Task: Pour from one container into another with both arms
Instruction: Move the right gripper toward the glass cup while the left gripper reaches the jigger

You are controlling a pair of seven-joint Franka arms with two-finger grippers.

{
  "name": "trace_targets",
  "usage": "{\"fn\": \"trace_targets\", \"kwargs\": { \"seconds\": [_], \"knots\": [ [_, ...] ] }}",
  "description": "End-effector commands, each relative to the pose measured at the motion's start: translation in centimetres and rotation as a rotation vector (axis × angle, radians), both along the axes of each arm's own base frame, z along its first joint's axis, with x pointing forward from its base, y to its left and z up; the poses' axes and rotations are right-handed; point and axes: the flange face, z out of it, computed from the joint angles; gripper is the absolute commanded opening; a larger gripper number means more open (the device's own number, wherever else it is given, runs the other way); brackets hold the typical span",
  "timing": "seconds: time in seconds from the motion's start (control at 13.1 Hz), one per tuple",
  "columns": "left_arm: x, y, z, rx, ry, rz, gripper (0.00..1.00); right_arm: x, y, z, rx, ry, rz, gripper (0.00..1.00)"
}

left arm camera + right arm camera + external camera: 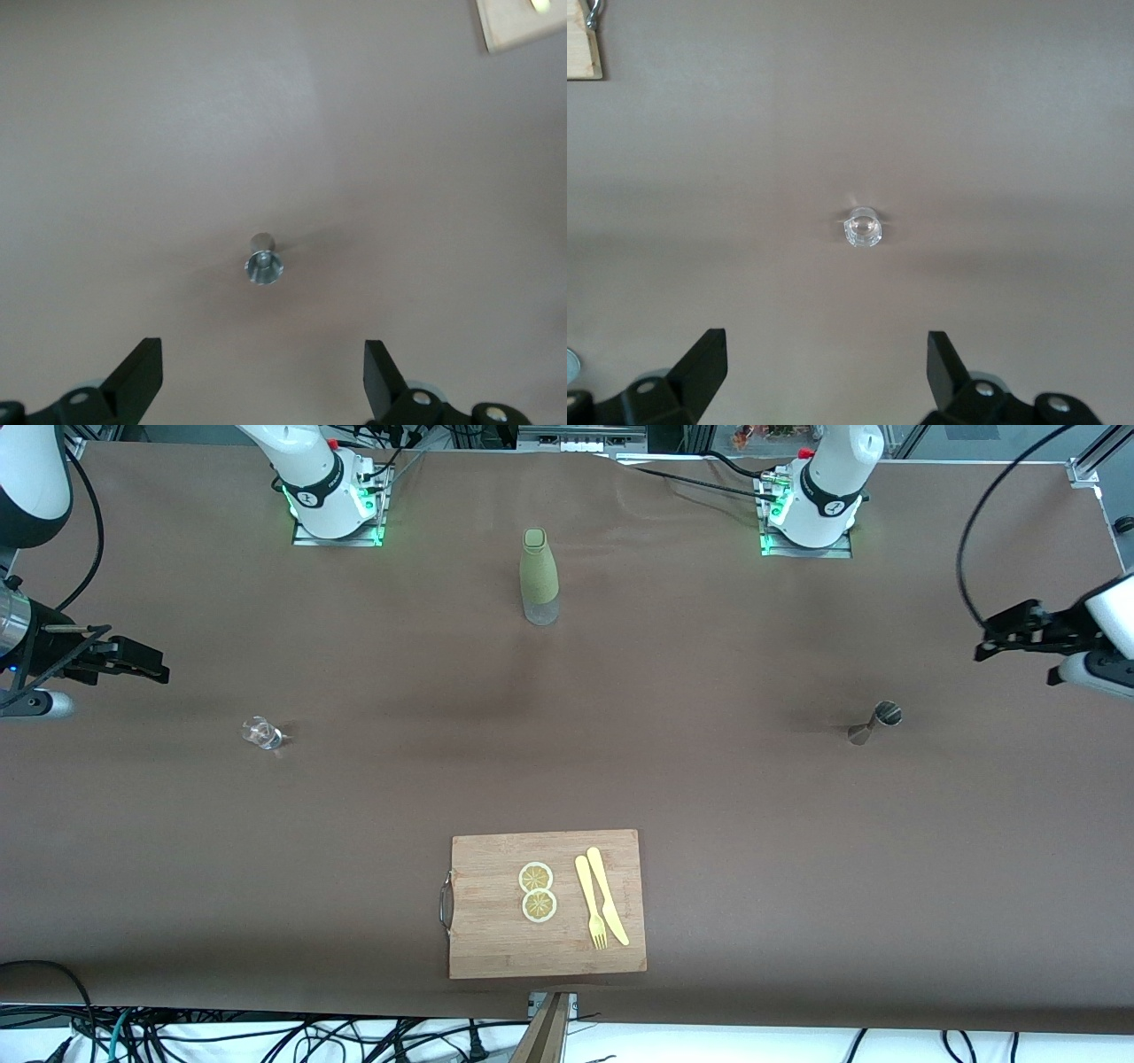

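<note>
- Brown table (709, 797), lots of bare room around everything.
- Cutting board (547, 903) sits at the edge nearest the front camera.
- Left gripper (983, 646) hangs over the left arm's end, fingers (142, 376) wide, holding nothing.
- Right gripper (159, 669) over the right arm's end, fingers (704, 367) wide too.
- Green bottle (539, 576) upright between the bases.
- Metal measuring cup (875, 722), upright near the left gripper.
- Small clear glass (260, 732) near the right gripper.

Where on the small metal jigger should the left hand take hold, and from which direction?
Probably at its narrow waist. The small double-cone metal jigger stands upright on the brown table, apart from everything else, so the open left hand could come in level from the left arm's end of the table, one finger on each side of the waist.
</note>
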Motion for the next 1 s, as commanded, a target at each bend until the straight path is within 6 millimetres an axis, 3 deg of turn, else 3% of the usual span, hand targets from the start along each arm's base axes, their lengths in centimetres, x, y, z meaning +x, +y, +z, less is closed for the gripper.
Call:
{"fn": "trace_targets", "kwargs": {
  "seconds": [0.0, 0.23, 0.38, 0.69, 0.92],
  "knots": [
    [-1.5, 5.3, -2.2, -0.164, -0.03, -0.189, 1.0, -0.4, 0.6, -1.5, 0.03, 0.072, 0.147, 1.0],
    [-2.8, 8.1, -4.4, -0.334, -0.106, -0.331, 1.0, -0.4, 0.6, -3.4, 0.09, 0.133, 0.422, 1.0],
    [-4.2, 10.6, -6.8, -0.45, -0.18, -0.431, 1.0, -1.2, -0.5, -4.1, 0.139, 0.185, 0.555, 1.0],
    [-9.5, 17.1, -14.4, -0.663, -0.364, -0.473, 1.0, -0.9, -5.4, -6.8, 0.257, 0.164, 0.787, 1.0],
    [-11.7, 20.0, -16.7, -0.695, -0.501, -0.616, 1.0, -1.6, -9.4, -10.6, 0.371, 0.073, 0.935, 1.0]
  ]
}}
